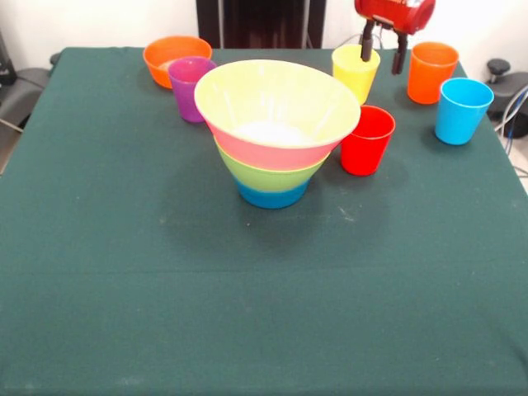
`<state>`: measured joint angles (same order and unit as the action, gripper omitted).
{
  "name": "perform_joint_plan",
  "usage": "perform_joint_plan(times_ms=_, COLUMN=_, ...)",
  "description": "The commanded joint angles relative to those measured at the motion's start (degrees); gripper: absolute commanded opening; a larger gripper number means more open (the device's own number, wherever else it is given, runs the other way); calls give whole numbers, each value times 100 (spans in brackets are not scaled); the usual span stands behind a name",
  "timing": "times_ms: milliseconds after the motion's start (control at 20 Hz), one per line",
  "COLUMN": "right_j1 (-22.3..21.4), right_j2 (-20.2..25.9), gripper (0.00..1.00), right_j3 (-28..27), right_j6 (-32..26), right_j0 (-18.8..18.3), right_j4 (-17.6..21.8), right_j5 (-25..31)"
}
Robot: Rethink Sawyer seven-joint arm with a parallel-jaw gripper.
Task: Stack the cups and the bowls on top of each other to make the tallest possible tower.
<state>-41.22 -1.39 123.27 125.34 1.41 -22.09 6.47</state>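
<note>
The tower (272, 157) stands mid-table: a blue bowl at the base, then green, then pink, then the widest bowl (247, 91) on top, which looks pale yellow here. A small orange bowl (176, 56) sits at the back left, with the purple cup (190, 89) in front of it. The red cup (367, 140) stands just right of the tower. The yellow cup (356, 74), orange cup (431, 73) and light blue cup (462, 111) stand at the back right. My gripper (383, 51) hangs open and empty over the gap between the yellow and orange cups, one finger by the yellow cup's rim.
The table (247, 313) is covered in dark green cloth. All cups stand upright with their mouths up. The robot's dark pedestal (260, 21) is at the far edge behind the tower.
</note>
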Motion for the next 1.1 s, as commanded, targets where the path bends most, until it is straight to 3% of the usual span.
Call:
perform_joint_plan(times_ms=50, right_j1=-71, right_j2=266, gripper=100, right_j3=190, right_j6=764, right_j0=28, right_j4=34, right_j5=712)
perform_joint_plan(times_ms=550, right_j1=105, right_j2=374, gripper=100, right_j3=361, right_j6=735, right_j0=-100, right_j4=152, right_j5=294)
perform_joint_plan(times_ms=1100, right_j1=-232, right_j2=463, gripper=100, right_j3=916, right_j6=733, right_j0=-222, right_j4=289, right_j5=99)
